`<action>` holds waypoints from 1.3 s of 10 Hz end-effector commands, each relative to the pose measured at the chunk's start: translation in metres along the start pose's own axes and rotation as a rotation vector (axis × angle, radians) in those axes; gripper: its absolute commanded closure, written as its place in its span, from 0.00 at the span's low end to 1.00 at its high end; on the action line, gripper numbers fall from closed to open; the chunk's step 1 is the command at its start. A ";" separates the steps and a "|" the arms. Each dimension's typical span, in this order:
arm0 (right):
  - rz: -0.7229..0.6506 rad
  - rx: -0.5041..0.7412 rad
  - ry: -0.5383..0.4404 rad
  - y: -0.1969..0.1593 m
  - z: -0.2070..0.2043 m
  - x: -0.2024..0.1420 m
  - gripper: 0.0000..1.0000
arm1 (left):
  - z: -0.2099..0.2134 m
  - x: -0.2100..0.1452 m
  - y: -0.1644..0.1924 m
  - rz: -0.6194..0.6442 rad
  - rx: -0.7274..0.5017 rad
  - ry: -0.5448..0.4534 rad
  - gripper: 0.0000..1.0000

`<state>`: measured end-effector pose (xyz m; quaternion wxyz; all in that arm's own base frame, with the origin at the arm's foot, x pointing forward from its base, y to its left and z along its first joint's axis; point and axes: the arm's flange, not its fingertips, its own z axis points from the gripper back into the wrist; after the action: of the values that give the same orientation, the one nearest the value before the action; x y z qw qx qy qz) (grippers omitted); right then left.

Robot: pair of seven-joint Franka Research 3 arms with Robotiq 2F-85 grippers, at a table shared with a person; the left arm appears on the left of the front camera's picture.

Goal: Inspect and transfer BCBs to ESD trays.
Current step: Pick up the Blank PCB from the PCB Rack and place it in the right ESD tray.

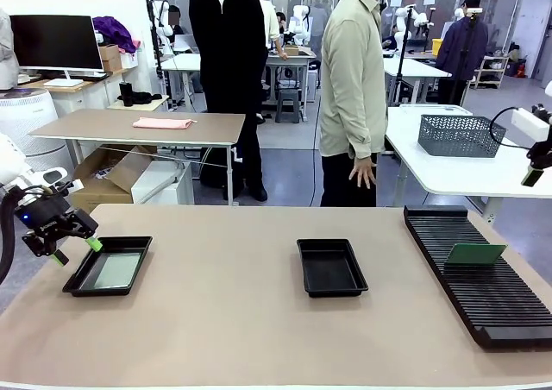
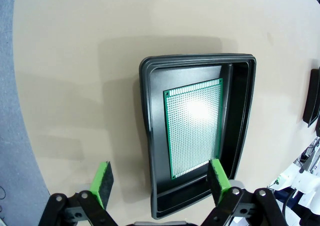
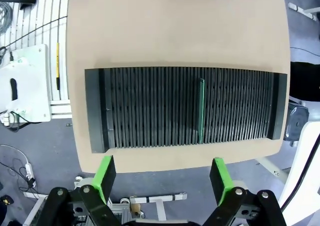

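Over tan table [image 1: 224, 321], left end effector [image 1: 76, 251] spread wide, empty.

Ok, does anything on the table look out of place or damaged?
Nothing stands out. One green circuit board lies flat inside the left black tray, the middle tray is empty, and another board stands on edge in a slot of the ribbed rack. No damage visible.

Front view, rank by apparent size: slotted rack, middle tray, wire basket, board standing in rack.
1. Slotted rack.
2. Middle tray and wire basket look about alike; the basket sits farther off, so unranked.
3. Board standing in the rack, smallest.
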<state>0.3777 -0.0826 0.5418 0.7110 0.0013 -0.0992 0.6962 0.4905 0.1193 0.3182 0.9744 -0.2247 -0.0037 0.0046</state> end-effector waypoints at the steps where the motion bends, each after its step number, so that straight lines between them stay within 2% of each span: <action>1: 0.029 -0.039 -0.021 -0.002 -0.020 -0.008 0.00 | 0.001 0.000 0.001 -0.004 0.000 -0.005 0.00; 8: 0.044 -0.112 -0.003 -0.020 -0.084 -0.002 0.00 | 0.001 0.000 0.001 -0.004 0.000 -0.005 0.00; 13: 0.070 -0.111 0.038 -0.033 -0.125 0.003 0.00 | 0.001 0.000 0.001 -0.004 0.000 -0.005 0.00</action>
<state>0.4242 -0.0630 0.4352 0.6973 -0.0489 -0.1133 0.7060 0.4905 0.1193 0.3182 0.9744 -0.2247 -0.0038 0.0045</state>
